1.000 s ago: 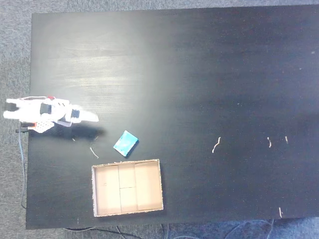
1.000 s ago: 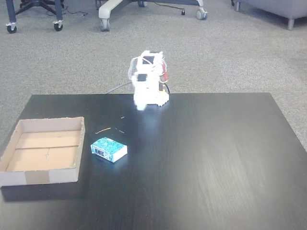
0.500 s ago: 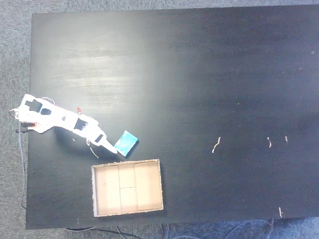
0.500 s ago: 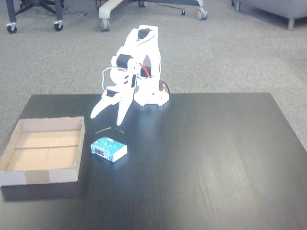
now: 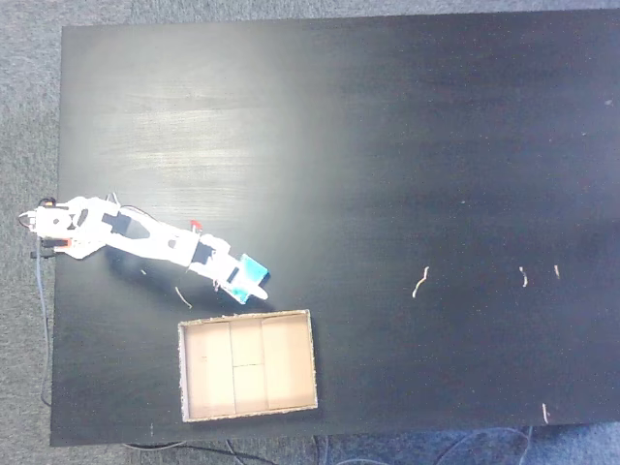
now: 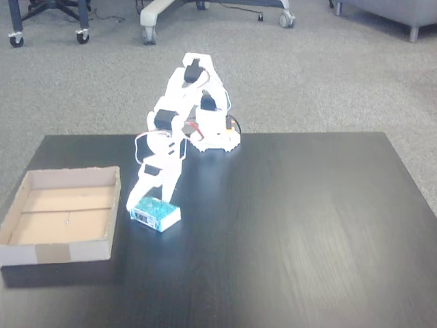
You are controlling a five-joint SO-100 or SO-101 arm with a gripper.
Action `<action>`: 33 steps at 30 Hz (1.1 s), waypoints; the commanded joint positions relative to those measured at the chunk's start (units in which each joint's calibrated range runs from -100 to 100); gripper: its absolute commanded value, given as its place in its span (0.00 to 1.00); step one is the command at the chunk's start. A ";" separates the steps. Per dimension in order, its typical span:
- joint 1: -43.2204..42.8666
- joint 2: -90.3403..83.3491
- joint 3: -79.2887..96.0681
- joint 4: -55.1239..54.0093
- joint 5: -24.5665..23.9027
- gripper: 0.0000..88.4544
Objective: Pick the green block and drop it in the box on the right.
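The green block [image 5: 254,268] is a small teal piece lying on the black table just above the box's top edge. In a fixed view from the front, the green block [image 6: 157,213] sits just right of the box [image 6: 61,215]. My white arm reaches out from its base at the table's left edge, and my gripper [image 5: 247,284] is lowered over the block. The gripper [image 6: 151,200] is open, with one finger at the block's left end and the other behind it. The box [image 5: 247,363] is a shallow tan cardboard tray with nothing in it.
Small pale scraps [image 5: 419,282] lie on the table's right half, and a thin twig [image 5: 182,296] lies near the box's corner. The arm's base [image 6: 215,140] stands at the table's far edge. Chair wheels [image 6: 147,34] stand on the carpet beyond.
The arm unfolded from its tucked pose, swung toward the block with its fingers spread, and has come down so the fingers straddle the block. Block and box have not moved.
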 commanded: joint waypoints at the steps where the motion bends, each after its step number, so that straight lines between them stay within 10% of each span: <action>1: -0.84 6.15 -10.17 6.13 1.71 0.49; 4: -1.30 7.33 -11.98 8.11 2.78 0.32; 24: -2.37 -32.04 19.84 -8.32 4.49 0.29; 33: 15.79 -43.13 16.40 -11.87 9.47 0.30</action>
